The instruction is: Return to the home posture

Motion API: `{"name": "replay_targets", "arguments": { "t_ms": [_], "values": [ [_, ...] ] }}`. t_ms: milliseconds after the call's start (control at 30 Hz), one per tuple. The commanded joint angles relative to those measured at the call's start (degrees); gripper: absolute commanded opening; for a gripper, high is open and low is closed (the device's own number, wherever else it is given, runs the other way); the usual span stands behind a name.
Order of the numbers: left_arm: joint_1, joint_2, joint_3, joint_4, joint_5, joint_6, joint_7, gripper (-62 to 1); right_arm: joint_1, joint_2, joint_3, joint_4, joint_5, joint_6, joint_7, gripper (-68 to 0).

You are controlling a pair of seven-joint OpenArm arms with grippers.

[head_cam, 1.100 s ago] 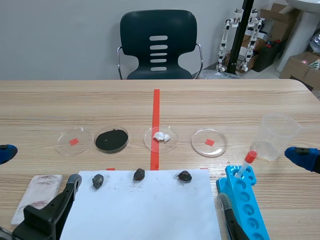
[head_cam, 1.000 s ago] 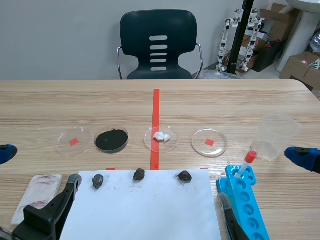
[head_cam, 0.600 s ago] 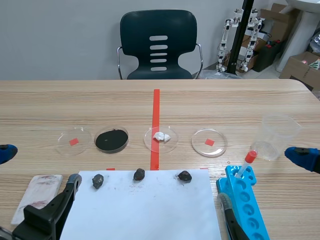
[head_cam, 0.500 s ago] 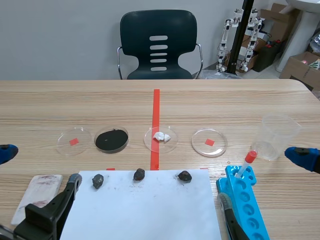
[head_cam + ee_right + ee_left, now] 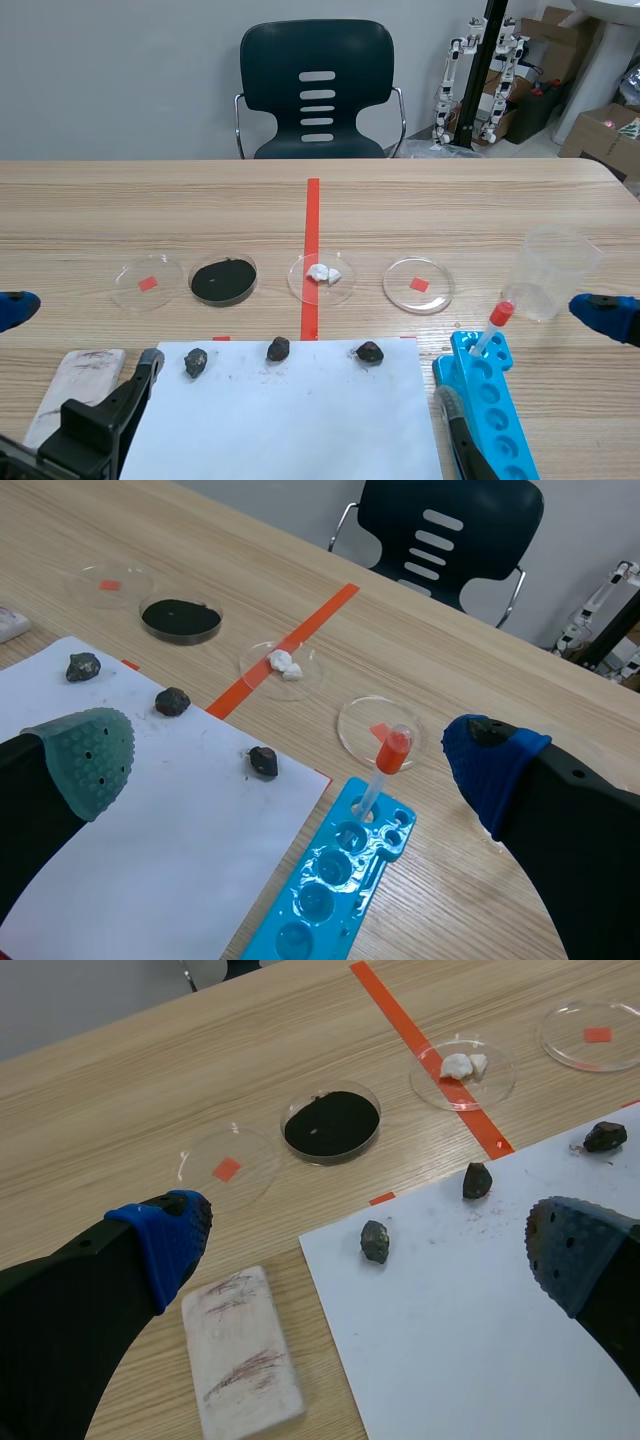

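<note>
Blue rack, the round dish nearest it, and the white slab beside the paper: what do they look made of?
The rack looks like glossy moulded plastic, given its shiny highlights. The dish is clear plastic or glass; the table shows through. The slab is matte, perhaps unglazed ceramic, marked with reddish-brown streaks.

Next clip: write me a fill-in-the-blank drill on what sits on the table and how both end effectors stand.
___ dark stones lie on the white paper.
The rack holding the red-capped tube is ___.
The dish on the tape line holds ___ lumps.
The left end effector and right end effector are both ___.
Missing words: three; blue; white; open.
</note>
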Motion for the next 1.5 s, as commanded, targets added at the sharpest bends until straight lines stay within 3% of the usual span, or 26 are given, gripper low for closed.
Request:
{"name": "replay_targets", "arguments": {
  "t_ms": [0,1467],
  "values": [
    [0.35,0.26,0.17,0.87,-0.57,0.11,-1.18,1.4,0.66,0.13,0.33,1.11,0.44,-0.17,0.81,-2.0],
    [-3.1,1.86,1.79,0.87,-0.76,0.09,0.59,1.4,0.66,0.13,0.33,1.11,0.46,-0.17,0.81,-2.0]
  ]
}}
